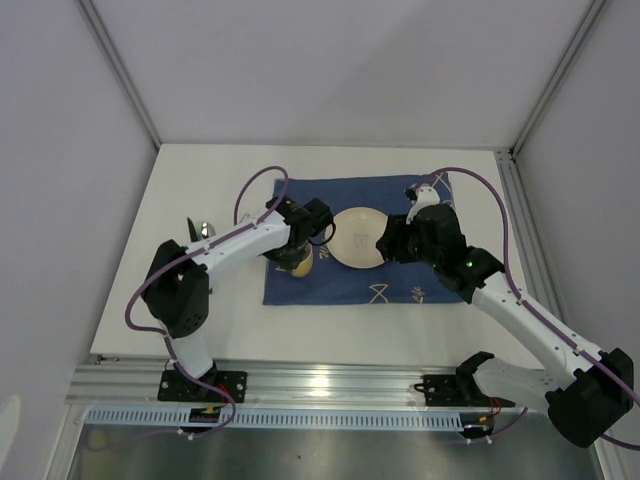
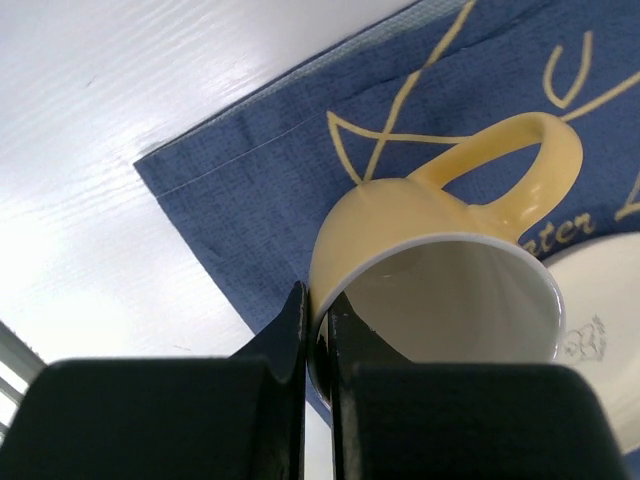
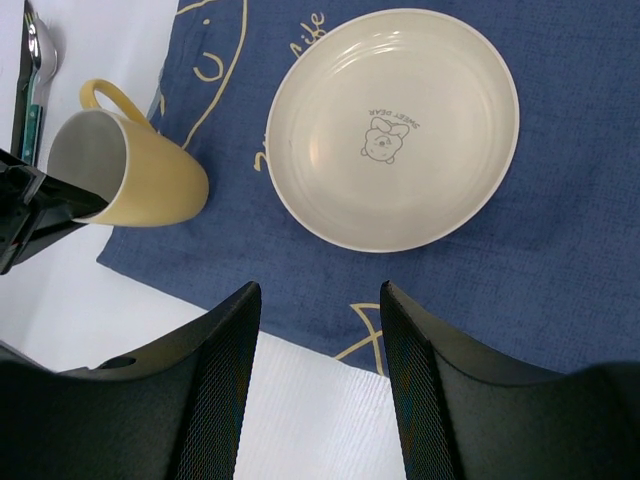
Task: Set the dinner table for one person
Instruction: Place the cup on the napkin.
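left gripper [image 2: 318,300] pinches rim of tilted yellow mug [image 2: 380,220] | right gripper [image 3: 318,295] spread over blue cloth [image 3: 560,250], near plate [image 3: 393,128] | white tabletop [image 1: 330,330] lies under cloth, reaching the frame rails around it

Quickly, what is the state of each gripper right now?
Left gripper: closed, pinching the rim of the yellow mug.
Right gripper: open, holding nothing.

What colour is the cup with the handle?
The cup is pale yellow outside and white inside, clearest in the right wrist view.
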`<act>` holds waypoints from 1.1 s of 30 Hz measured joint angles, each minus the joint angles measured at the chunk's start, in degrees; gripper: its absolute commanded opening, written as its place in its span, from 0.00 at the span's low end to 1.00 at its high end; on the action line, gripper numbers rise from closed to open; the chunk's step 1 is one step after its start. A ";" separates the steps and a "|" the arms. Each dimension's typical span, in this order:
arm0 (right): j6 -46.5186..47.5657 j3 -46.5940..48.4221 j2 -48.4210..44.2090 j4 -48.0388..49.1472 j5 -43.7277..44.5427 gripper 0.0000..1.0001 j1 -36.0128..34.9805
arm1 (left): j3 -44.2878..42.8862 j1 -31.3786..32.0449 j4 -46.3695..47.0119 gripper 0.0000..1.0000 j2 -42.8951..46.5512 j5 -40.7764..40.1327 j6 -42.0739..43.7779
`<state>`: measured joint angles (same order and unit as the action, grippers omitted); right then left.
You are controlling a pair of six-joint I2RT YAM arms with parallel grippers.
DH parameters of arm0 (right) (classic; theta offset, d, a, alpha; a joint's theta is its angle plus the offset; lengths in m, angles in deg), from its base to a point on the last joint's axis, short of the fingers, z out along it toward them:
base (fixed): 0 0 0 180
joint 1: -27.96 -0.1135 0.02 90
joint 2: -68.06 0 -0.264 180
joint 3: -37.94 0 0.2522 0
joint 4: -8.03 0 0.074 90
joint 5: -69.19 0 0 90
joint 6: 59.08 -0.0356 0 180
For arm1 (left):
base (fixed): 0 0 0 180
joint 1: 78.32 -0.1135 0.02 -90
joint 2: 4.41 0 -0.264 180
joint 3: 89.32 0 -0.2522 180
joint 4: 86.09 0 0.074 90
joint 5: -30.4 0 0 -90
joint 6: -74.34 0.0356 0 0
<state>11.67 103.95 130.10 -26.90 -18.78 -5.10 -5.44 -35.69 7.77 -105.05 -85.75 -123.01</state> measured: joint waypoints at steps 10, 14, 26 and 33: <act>0.00 -0.87 -0.24 -0.31 -0.13 0.54 -0.52 | -6.23 0.00 -3.37 0.01 -8.24 3.69 -3.48; 0.00 -0.87 -0.46 -0.28 -0.15 0.55 -0.61 | -6.32 0.00 -3.41 0.03 -8.24 3.85 -2.97; 0.02 -0.90 -0.46 -0.17 -0.17 0.56 -0.66 | -5.14 0.44 3.34 0.73 -7.41 2.49 4.55; 0.07 -1.36 -0.46 0.04 -0.42 0.57 -0.74 | -5.44 0.59 4.57 0.85 -6.97 0.24 7.41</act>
<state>11.74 102.59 129.64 -26.86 -19.20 -5.84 -10.89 -35.10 12.34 -112.02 -85.51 -115.60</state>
